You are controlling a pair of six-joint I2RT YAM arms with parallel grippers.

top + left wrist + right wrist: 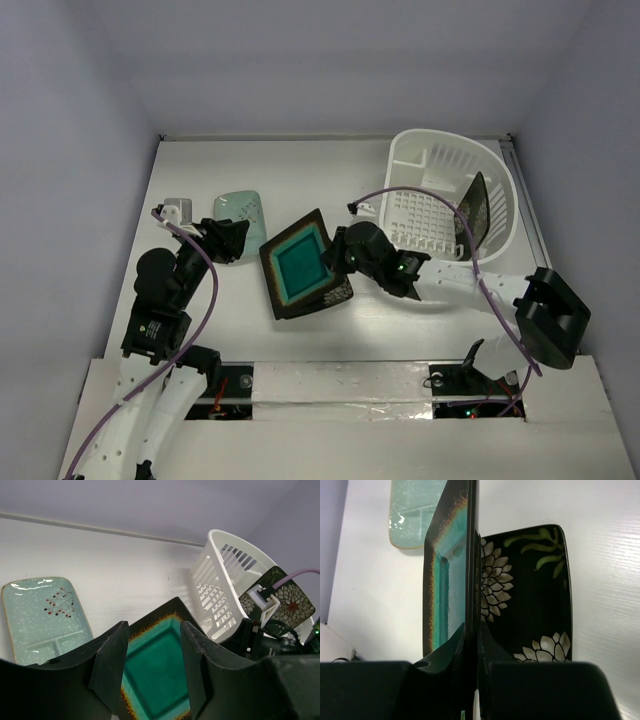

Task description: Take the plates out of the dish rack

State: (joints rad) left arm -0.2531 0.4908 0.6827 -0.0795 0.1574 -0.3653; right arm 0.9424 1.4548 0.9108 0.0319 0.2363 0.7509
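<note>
Right gripper (338, 258) clamped on rim of dark square teal-faced plate (300, 262), held tilted over flat flower-print dark plate (342, 292). Small mint-green plate (238, 212) sits on table. Left gripper (228, 238) has jaws apart, empty. I reckon mid-unload: lower and release, then go for remaining flowered plate (478, 210) leaning in white slotted plastic dish rack (500, 175).

Teal-faced plate (298, 265): dark, square, tilted, clamped by its edge in the right gripper (336, 262). Flowered plate (525, 605): dark, white blooms, flat on the table just beneath that gripper. Second flowered plate (478, 208): leaning upright inside the dish rack (430, 150), a white slotted basket to the rear of the right gripper. Mint plate (240, 210): pale, rounded, flat, just beyond the left gripper (230, 238).
</note>
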